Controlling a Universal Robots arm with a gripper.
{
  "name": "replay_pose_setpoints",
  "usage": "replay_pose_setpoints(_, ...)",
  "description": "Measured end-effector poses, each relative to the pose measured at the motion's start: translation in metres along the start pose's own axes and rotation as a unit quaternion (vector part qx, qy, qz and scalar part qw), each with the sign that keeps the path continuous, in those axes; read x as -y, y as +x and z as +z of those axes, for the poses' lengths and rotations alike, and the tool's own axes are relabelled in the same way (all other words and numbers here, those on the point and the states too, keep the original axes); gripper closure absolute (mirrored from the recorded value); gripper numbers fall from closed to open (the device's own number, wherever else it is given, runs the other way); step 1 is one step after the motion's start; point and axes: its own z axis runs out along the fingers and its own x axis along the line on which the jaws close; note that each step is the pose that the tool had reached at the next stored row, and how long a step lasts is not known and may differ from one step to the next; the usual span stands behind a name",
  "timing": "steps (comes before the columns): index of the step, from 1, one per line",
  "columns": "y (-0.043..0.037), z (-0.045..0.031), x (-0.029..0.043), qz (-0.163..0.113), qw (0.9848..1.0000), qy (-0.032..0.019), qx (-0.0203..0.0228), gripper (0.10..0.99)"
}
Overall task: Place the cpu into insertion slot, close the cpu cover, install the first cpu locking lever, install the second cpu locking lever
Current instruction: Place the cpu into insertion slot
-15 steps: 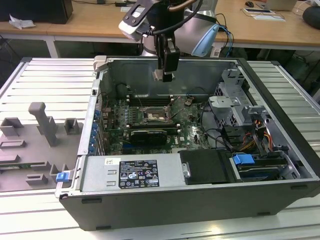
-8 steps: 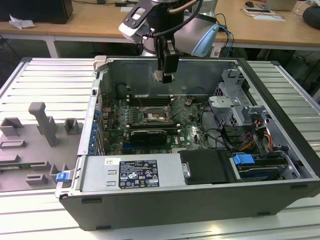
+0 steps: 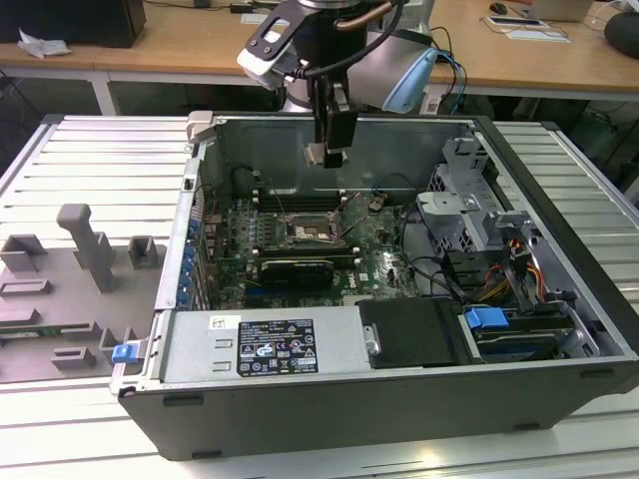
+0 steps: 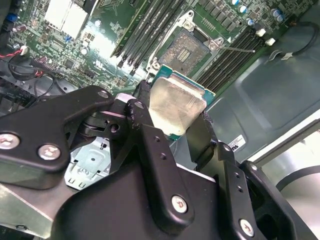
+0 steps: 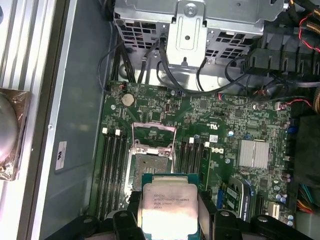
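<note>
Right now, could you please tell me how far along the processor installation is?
Nothing is installed yet. The gripper holds the chip above the board. The socket is bare, its cover raised, so seating, closing and latching all remain.

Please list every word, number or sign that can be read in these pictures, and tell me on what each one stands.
No text can be read with certainty.
Label on the power supply box: printed lines and symbols, too small to read.
Top of the cpu: faint lines of print, too blurred to read.
White sticker on the case wall: too small to read.
Green board: white marks, too small to read.
</note>
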Motion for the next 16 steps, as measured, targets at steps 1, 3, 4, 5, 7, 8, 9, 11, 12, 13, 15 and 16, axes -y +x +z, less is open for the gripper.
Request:
replay_pose_setpoints(1,-0.0001,0.0013,0.0000,0.000,1.0000,0.0010,-0.0001,0.553)
replay_pose_setpoints(3,-0.0001,0.0049,0.0004,0.000,1.0000,0.0055,-0.0006,0.553)
replay_pose_setpoints(4,-0.0001,0.0063,0.0005,0.000,1.0000,0.0070,-0.0008,0.553)
replay_pose_setpoints(5,-0.0001,0.0073,0.0007,0.000,1.0000,0.0074,-0.0008,0.553)
replay_pose_setpoints(7,-0.0001,0.0087,0.0008,0.001,1.0000,0.0080,-0.0009,0.553)
replay_pose_setpoints(8,-0.0002,0.0103,0.0010,0.001,1.0000,0.0090,-0.0010,0.553)
replay_pose_setpoints(9,-0.0002,0.0108,0.0010,0.001,1.0000,0.0094,-0.0010,0.553)
replay_pose_setpoints(11,-0.0002,0.0120,0.0012,0.001,1.0000,0.0095,-0.0013,0.553)
replay_pose_setpoints(12,-0.0002,0.0127,0.0013,0.001,1.0000,0.0095,-0.0013,0.553)
replay_pose_setpoints(13,-0.0003,0.0133,0.0013,0.001,1.0000,0.0096,-0.0013,0.553)
replay_pose_setpoints(15,-0.0003,0.0144,0.0015,0.001,1.0000,0.0096,-0.0013,0.553)
replay_pose_setpoints(16,-0.0003,0.0154,0.0017,0.001,1.0000,0.0096,-0.0013,0.553)
